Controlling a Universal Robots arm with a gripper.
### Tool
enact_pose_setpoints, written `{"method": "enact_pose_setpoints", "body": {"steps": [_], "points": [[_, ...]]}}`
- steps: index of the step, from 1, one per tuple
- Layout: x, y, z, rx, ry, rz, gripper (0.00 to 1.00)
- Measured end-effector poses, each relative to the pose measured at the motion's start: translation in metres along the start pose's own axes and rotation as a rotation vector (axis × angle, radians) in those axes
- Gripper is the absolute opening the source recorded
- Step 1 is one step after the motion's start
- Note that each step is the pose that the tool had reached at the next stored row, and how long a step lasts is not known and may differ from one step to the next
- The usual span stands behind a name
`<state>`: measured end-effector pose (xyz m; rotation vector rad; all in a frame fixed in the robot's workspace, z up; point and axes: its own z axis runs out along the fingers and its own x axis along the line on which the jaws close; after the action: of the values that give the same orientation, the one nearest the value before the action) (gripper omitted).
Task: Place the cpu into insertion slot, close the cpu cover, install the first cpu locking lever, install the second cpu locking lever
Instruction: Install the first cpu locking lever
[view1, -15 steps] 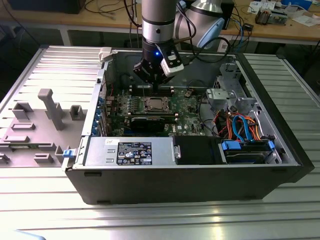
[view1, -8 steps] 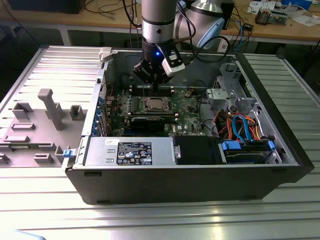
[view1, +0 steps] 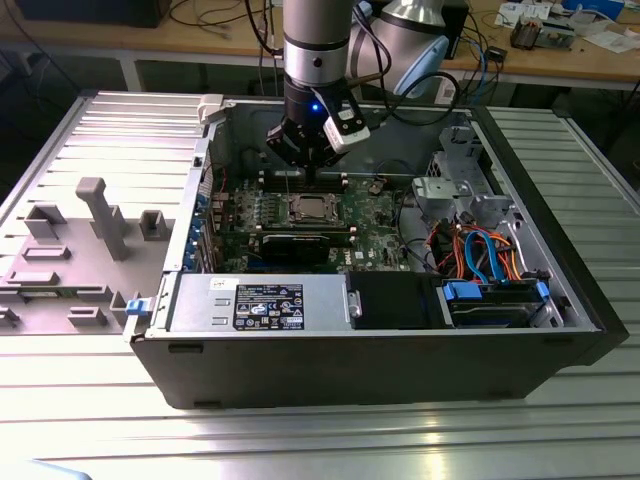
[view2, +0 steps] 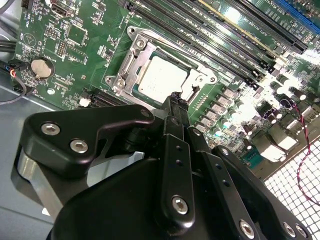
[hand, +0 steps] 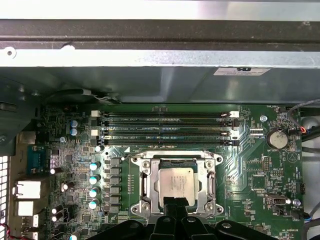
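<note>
The cpu (view1: 310, 208) lies flat in the insertion slot (view1: 311, 210) on the green board inside the open computer case. Its silver top (view2: 162, 80) (hand: 177, 181) shows through the cut-out of the cpu cover (view2: 129, 70) (hand: 145, 180), which lies down flat around it. The slot's pin field is hidden under the chip. My gripper (view1: 308, 168) hangs above the board, just behind the socket in the exterior view. Its black fingertips (view2: 175, 97) (hand: 174, 202) are pressed together with nothing between them, close over one edge of the cpu.
Long memory slots (hand: 165, 127) run beside the socket. A black expansion card (view1: 295, 245) and the power-supply box (view1: 260, 305) lie toward the case front. A drive cage (view1: 460, 190) and coloured cables (view1: 480, 250) fill the exterior view's right. A grey fixture (view1: 100, 220) stands outside the case.
</note>
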<state>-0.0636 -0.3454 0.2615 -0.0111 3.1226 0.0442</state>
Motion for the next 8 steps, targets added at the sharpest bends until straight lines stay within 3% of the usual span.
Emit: {"method": "enact_pose_setpoints", "body": {"steps": [5, 8], "points": [[0.0001, 0.0000, 0.0000, -0.0003, 0.0003, -0.012, 0.11], [0.0001, -0.0001, 0.0005, -0.0011, 0.0020, -0.071, 0.11]]}}
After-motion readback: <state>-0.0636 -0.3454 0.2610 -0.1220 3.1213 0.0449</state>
